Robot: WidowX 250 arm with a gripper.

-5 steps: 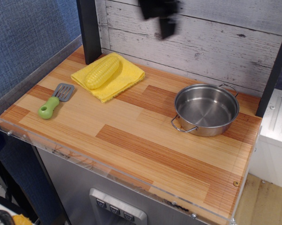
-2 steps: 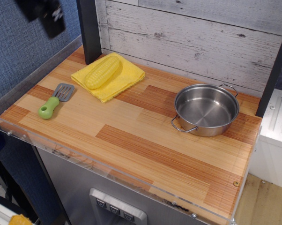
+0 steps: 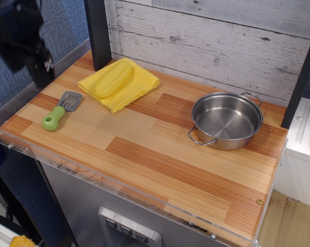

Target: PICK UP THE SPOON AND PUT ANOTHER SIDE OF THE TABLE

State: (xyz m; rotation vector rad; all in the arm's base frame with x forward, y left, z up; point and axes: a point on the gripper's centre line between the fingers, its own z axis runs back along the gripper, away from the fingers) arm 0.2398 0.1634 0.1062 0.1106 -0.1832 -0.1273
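Observation:
The spoon (image 3: 61, 109) lies flat at the left end of the wood-plank table (image 3: 160, 149), its lime-green handle toward the front edge and its grey slotted head toward the back. My gripper (image 3: 40, 77) is a dark, motion-blurred shape at the upper left, above the table's left edge, back-left of the spoon and apart from it. The blur hides how its jaws stand. Nothing shows in it.
A yellow corn cob (image 3: 113, 78) lies on a yellow cloth (image 3: 125, 87) behind the spoon. A steel pot (image 3: 226, 120) with two handles stands at the right. A black post (image 3: 98, 33) rises at the back left. A clear acrylic strip (image 3: 119, 188) lines the front edge.
My gripper has swept from the top centre to the upper left and come down toward the table's left end. The spoon, corn, cloth and pot have not moved.

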